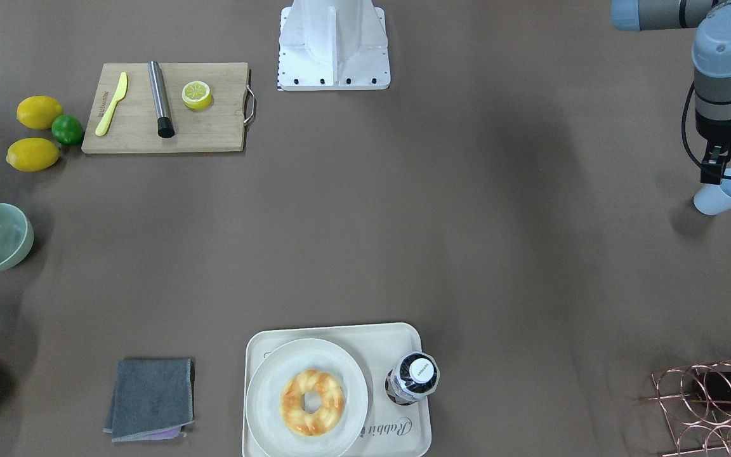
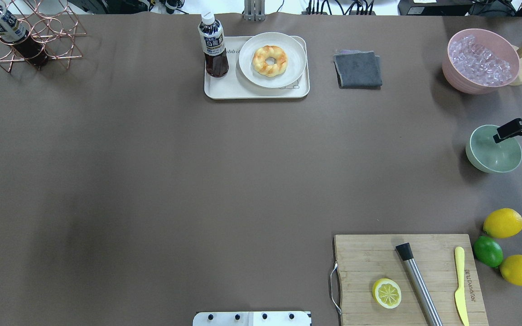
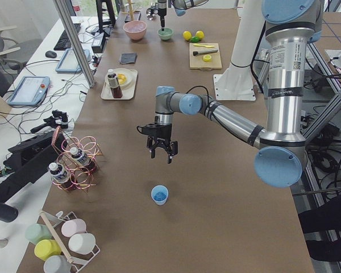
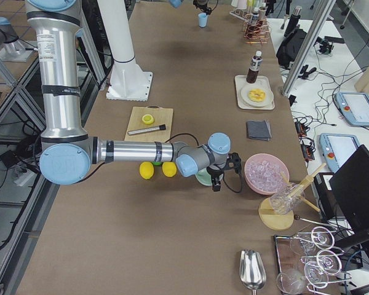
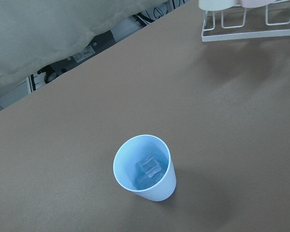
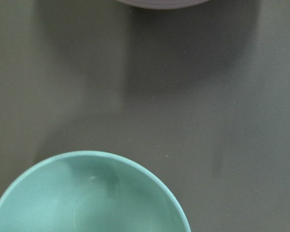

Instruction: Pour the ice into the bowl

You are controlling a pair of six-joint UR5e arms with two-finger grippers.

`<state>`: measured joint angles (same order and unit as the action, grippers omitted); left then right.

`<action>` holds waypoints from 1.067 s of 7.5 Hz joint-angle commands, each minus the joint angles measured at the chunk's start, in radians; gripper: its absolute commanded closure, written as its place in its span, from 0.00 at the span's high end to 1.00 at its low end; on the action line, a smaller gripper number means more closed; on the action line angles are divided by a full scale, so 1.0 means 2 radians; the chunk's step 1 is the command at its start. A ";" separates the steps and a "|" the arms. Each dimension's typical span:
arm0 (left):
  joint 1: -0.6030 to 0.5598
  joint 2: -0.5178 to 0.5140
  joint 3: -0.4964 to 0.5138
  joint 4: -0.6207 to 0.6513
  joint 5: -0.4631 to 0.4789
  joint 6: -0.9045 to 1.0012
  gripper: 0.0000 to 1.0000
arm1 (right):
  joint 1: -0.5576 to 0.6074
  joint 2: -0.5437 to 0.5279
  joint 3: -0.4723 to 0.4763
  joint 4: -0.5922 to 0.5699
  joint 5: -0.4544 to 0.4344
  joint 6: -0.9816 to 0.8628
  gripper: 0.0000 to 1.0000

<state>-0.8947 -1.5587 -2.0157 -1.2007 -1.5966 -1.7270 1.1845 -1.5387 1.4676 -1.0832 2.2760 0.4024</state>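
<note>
At the table's left end, the left gripper (image 3: 161,157) hung wide-spread above the cup (image 5: 160,189) containing ice (image 5: 150,170). The right gripper (image 2: 505,133), spread wide, hovered over the bowl (image 2: 487,159).

Overhead from behind the robot (image 2: 252,318), front camera opposite, both sharing the cutting board (image 2: 360,258), side cameras at the table (image 2: 152,181) ends, wrist cameras close above cup (image 5: 160,189) and bowl (image 6: 87,200)
</note>
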 commanded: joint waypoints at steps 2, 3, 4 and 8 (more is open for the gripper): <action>0.014 -0.063 0.049 0.107 0.035 -0.065 0.97 | -0.010 -0.008 -0.008 0.012 -0.009 0.001 0.41; 0.014 -0.076 0.062 0.134 0.040 -0.072 0.97 | -0.010 -0.008 -0.007 0.012 -0.009 0.002 0.14; 0.015 -0.079 0.077 0.135 0.044 -0.091 0.97 | -0.010 -0.008 -0.007 0.012 -0.007 0.002 0.00; 0.026 -0.122 0.154 0.134 0.072 -0.163 0.97 | -0.009 0.000 0.025 0.000 0.006 0.008 0.00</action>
<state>-0.8537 -1.7807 -1.7555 -0.9319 -1.4581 -1.9969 1.1647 -1.5512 1.4800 -1.0633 2.2765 0.4107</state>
